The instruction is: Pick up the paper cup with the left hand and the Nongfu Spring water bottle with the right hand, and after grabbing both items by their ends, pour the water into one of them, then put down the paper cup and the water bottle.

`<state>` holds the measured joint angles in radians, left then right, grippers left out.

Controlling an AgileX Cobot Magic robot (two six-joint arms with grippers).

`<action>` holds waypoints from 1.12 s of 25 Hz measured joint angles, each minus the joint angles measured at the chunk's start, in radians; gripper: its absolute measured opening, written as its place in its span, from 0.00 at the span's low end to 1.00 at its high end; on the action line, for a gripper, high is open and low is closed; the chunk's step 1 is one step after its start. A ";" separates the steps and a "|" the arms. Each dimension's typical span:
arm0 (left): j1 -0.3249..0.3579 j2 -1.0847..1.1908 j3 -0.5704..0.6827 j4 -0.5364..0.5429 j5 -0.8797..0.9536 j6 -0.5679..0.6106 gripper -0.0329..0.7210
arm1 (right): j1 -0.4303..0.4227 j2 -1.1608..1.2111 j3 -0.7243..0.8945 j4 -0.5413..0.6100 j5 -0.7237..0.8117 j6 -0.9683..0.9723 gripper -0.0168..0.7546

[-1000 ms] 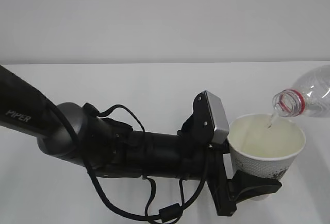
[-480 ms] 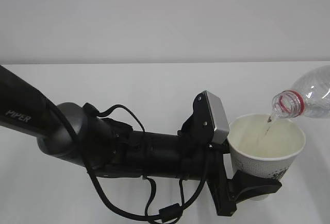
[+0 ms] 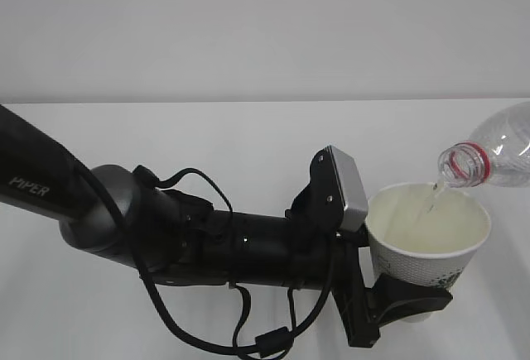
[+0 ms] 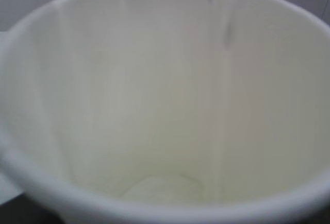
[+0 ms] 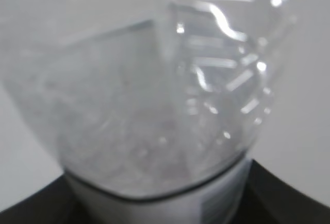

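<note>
Left hand (image 3: 396,309) clamped round the lower wall of the paper cup (image 3: 429,248), jaws hugging it from both sides near the base, holding it upright and clear of the white table (image 3: 207,141). Right hand out of the exterior view; in the right wrist view only dark jaw edges at the bottom corners, pressed against the labelled lower end of the Nongfu Spring water bottle (image 5: 154,105), so gripping it there by the look of things. Bottle (image 3: 489,160) tilted mouth-down at the right edge, red neck ring just above the cup's far rim. Thin stream of water (image 3: 431,199) dropping from the mouth into the cup, well inside the rim; seen from the left wrist as a streak running down on the right to a shallow pool at the bottom.

Risks from here, judged, not seen:
- Stream landing well inside the cup, but a large drift of bottle or cup likely sends water over the edge onto the table.
- Steeper tilt likely brings a gulping surge and splashing.
- Thin paper under a firm squeeze, growing heavier: possible buckling, or slipping down between the jaws.
- Low grip on a filling cup: possible tipping.
- Grey camera box (image 3: 348,182) and cables (image 3: 248,339) sit just beside the cup, exposed to any splash.
</note>
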<state>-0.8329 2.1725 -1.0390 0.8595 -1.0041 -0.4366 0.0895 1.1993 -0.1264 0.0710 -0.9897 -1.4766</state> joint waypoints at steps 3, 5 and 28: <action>0.000 0.000 0.000 0.000 0.000 0.000 0.76 | 0.000 0.000 0.000 0.000 -0.004 0.000 0.58; 0.000 0.000 0.000 0.000 0.000 0.000 0.76 | 0.000 0.000 0.000 0.000 -0.004 0.000 0.58; 0.000 0.000 0.000 0.008 0.002 0.002 0.76 | 0.000 0.047 0.000 0.000 -0.044 -0.001 0.58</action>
<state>-0.8329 2.1725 -1.0390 0.8677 -1.0023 -0.4348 0.0895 1.2468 -0.1264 0.0710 -1.0334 -1.4774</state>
